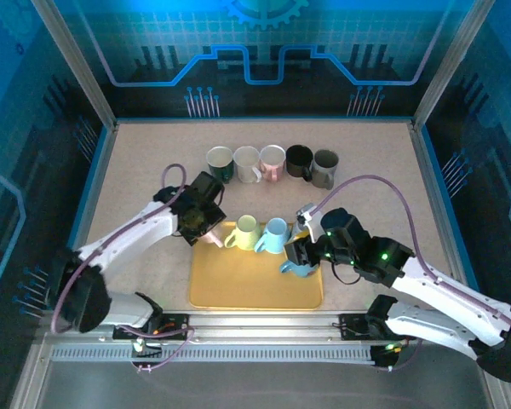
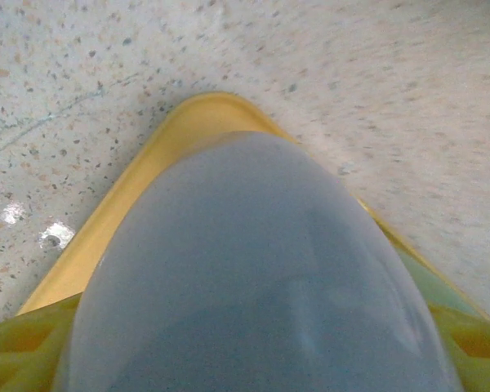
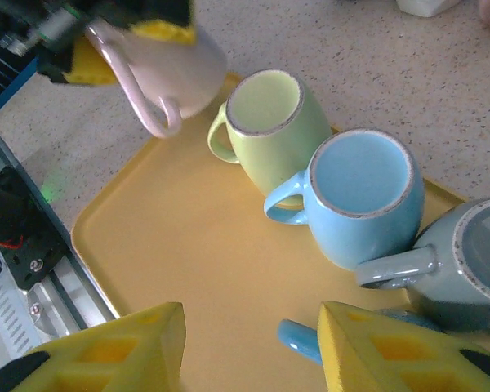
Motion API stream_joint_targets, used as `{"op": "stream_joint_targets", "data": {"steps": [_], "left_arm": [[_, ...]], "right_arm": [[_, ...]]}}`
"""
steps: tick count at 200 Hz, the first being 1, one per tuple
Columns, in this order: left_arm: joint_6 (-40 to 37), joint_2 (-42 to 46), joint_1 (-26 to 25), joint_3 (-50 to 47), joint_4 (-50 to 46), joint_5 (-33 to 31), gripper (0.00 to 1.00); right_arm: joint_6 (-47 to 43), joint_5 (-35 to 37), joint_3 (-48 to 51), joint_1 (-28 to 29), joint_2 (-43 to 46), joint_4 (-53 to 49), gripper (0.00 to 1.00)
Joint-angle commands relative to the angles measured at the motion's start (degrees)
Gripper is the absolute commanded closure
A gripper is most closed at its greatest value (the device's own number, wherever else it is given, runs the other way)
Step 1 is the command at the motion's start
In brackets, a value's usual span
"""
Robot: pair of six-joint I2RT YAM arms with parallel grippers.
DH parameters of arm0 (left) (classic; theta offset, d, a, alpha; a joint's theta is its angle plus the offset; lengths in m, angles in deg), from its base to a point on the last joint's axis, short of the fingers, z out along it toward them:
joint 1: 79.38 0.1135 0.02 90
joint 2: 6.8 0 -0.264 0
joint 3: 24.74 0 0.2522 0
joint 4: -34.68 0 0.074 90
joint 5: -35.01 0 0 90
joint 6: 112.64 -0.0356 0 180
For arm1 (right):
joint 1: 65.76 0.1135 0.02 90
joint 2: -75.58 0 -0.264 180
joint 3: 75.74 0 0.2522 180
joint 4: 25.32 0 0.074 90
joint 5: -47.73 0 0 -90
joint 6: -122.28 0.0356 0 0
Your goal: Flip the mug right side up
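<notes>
My right gripper (image 3: 249, 320) hangs well above the far right part of the yellow tray (image 3: 188, 245). Its jaws stand partly apart and clamp nothing, with bare tray showing between them. A blue handle (image 3: 296, 338) shows through that gap right beside my right-hand finger. It belongs to the darker blue mug (image 1: 298, 269) under the gripper, though the finger hides the mug's body, so I cannot tell whether I am touching it. Just past that finger stands a grey-blue mug (image 3: 465, 278), its handle reaching toward the light blue mug (image 3: 367, 204) beside it. The light blue mug sits mouth up on the tray, and the pale green mug (image 3: 278, 122) stands against its left side, also mouth up, both handles turned to the left. Farther on, at the tray's far left corner, my left gripper (image 3: 131, 41) is closed on the pale mug (image 3: 184, 73), a yellow pad on either side of its rounded body, the handle hanging down toward the tray edge. Beyond the tray, on the speckled table (image 1: 136, 170), a row of five mugs (image 1: 272, 162) stands side by side near the back.
</notes>
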State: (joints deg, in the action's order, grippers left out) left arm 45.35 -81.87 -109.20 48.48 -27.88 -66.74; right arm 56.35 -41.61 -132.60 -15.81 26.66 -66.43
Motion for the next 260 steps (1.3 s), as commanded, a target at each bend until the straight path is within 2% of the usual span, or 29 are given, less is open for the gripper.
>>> {"op": "stream_joint_targets", "data": {"steps": [1, 41, 59, 95, 129, 161, 177, 200, 260], "left_arm": [[-4.89, 7.41, 0.18, 0.37, 2.21, 0.28, 0.47], [-14.02, 22.96, 0.23, -7.53, 15.13, 4.06, 0.47], [-19.33, 30.11, 0.25, -12.66, 26.40, 9.93, 0.46], [-19.69, 40.22, 0.25, -24.69, 51.09, 19.71, 0.45], [-19.50, 42.01, 0.27, -30.16, 64.21, 22.55, 0.48], [-16.71, 41.73, 0.21, -34.78, 79.29, 22.73, 0.53], [-16.39, 40.91, 0.25, -35.16, 82.22, 23.25, 0.54], [-15.54, 39.44, 0.21, -35.30, 85.30, 24.66, 0.54], [-12.10, 37.72, 0.21, -37.58, 93.41, 26.08, 0.54]], "right_arm": [[1.09, -0.70, -0.77, 0.95, 0.15, 1.97, 0.52], [6.71, -4.19, 0.01, 1.45, 0.56, 7.86, 0.51], [4.19, -6.37, 0.44, 1.46, 0.86, 9.69, 0.51], [6.41, -13.18, 2.83, 0.94, 1.36, 19.52, 0.52], [10.45, -18.41, 5.87, 0.81, 1.88, 31.63, 0.51], [14.15, -18.31, 9.60, 0.76, 2.12, 41.15, 0.47], [15.13, -18.84, 11.14, 0.76, 2.17, 45.99, 0.43], [17.42, -20.62, 12.59, 0.76, 1.38, 51.76, 0.25], [23.30, -24.23, 10.23, -0.37, -7.03, 60.55, 0.23]]}}
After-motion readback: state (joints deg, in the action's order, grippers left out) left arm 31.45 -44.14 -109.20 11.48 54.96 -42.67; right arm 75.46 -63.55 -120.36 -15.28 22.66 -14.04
